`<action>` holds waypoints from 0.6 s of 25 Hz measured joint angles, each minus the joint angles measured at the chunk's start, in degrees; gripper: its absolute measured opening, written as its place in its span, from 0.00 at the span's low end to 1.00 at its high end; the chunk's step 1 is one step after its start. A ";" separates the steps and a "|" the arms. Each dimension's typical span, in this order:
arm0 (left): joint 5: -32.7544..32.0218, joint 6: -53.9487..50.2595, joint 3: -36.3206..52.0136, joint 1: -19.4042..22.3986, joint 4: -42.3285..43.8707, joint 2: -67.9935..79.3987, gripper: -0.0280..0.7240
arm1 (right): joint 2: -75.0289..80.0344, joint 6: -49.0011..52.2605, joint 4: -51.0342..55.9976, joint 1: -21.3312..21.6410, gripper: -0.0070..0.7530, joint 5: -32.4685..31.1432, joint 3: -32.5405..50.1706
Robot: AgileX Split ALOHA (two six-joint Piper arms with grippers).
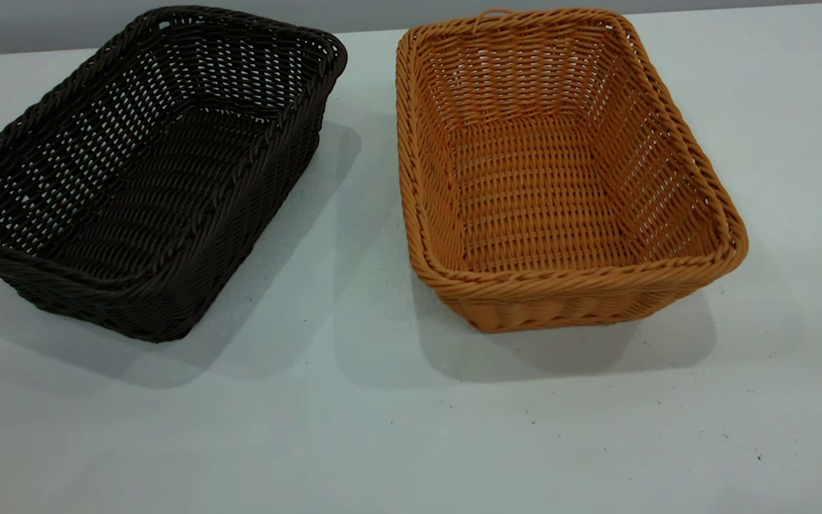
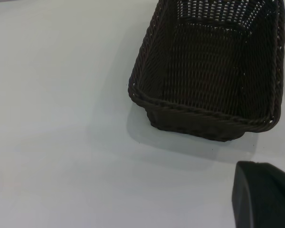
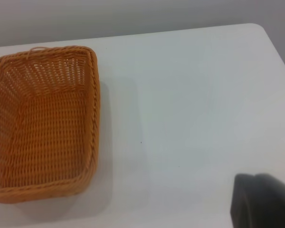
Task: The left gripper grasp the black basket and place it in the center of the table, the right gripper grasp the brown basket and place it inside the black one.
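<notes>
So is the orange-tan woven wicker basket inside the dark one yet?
No. The orange-tan wicker basket sits empty on the table beside the dark woven basket, apart.

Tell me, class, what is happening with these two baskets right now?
Nothing is being handled yet. The black basket and the brown basket sit side by side on the table, apart and both empty. Neither arm shows in the exterior view. Each wrist view catches only a dark corner of its own tool, the left tool and the right tool, well clear of its basket.
</notes>
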State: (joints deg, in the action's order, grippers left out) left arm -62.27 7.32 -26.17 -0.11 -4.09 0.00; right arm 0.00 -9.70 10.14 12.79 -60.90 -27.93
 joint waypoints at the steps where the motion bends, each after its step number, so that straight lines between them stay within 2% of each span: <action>1: 0.00 0.00 0.00 0.00 0.00 0.00 0.04 | 0.00 0.00 0.00 0.00 0.01 0.00 0.00; 15: 0.14 0.00 0.00 0.00 0.00 0.00 0.04 | 0.00 0.00 1.89 0.00 0.01 0.00 0.05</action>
State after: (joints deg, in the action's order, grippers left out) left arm -62.13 7.32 -26.17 -0.11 -4.09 0.00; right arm 0.00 -9.70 12.03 12.79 -60.90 -27.88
